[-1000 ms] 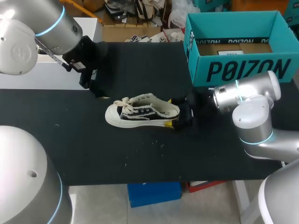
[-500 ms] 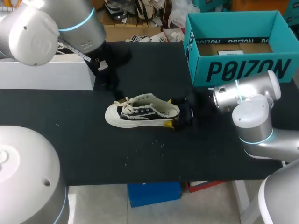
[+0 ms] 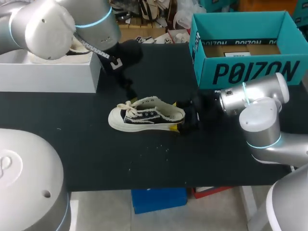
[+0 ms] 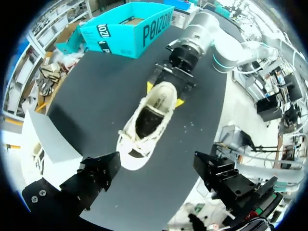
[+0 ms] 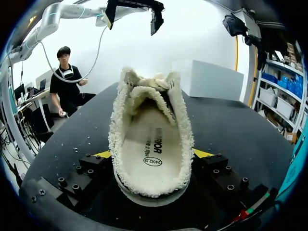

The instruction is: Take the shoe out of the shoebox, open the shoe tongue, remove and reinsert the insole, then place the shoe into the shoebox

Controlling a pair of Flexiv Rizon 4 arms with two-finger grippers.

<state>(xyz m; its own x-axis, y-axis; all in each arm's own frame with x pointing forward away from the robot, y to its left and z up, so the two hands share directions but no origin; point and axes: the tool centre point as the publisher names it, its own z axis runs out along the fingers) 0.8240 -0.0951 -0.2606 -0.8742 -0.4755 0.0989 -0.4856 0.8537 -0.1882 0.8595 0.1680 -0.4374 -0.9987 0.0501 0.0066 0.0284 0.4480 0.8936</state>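
The shoe stands upright on its sole near the middle of the black tabletop. It is outside the shoebox, with its toe toward my left side and its heel toward my right arm. The right gripper is clamped on the heel: one yellow-tipped finger presses against each side of it, and the right wrist view looks straight down the shoe's fleecy opening between them. Inside the shoe the pale insole lies flat in place, bearing some dark print. The left gripper hangs above the tabletop over the shoe's laced toe end. Its two black fingers are spread wide apart, with nothing between them and no contact with the shoe. Its yellow tips do not show in its own wrist view. The teal shoebox sits open at the far right of the tabletop, beyond the right arm and apart from the shoe. A white box stands at the far left of the tabletop, behind the left arm.
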